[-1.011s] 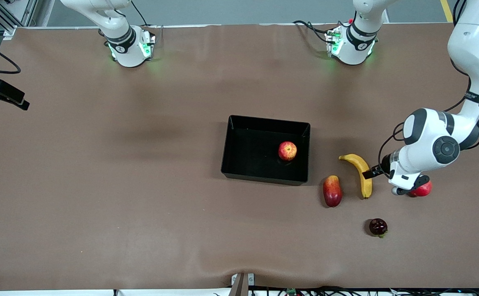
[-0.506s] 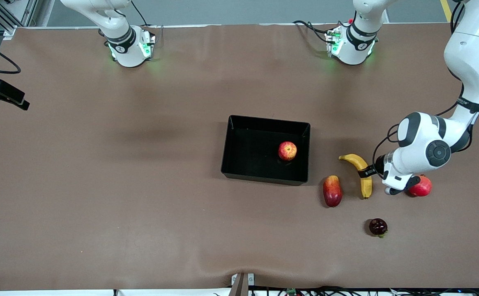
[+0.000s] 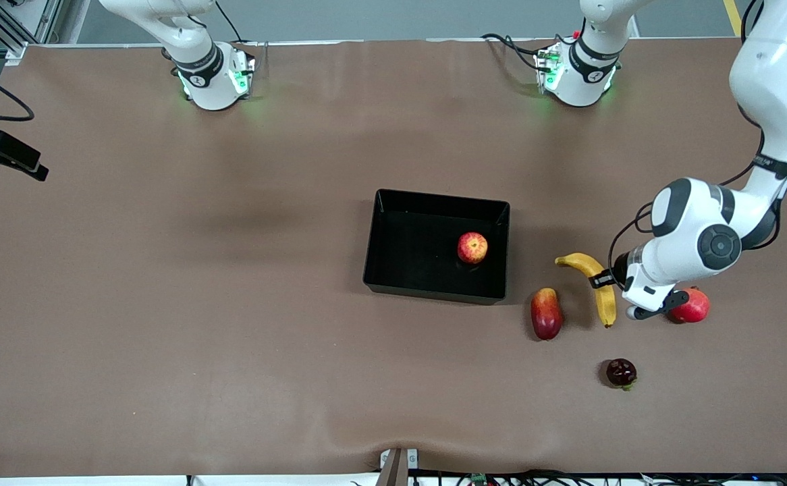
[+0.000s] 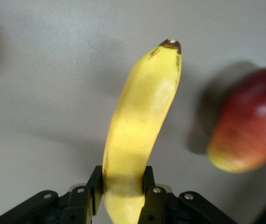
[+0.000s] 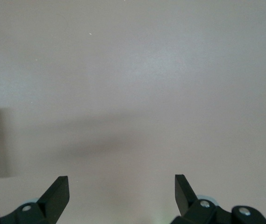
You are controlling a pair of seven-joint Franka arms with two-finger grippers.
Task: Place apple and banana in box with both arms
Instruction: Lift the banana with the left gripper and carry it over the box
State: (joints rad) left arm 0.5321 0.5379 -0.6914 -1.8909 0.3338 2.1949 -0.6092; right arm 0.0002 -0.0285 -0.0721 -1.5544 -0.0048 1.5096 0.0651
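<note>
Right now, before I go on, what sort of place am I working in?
Probably a robotics lab bench, not a kitchen: two arm bases bolted along a brown-covered table, loose cables at its edges, and fruit laid out around a black box. The left gripper holds the banana.

A brown worktop point(image 3: 231, 304) fills nearly the whole front view, its matte cover flat along the edge nearest the camera. Soft shadows lie across its middle. A grey floor strip point(image 3: 366, 20) runs past the worktop's top edge, crossed by a yellow line point(image 3: 733, 17).
</note>
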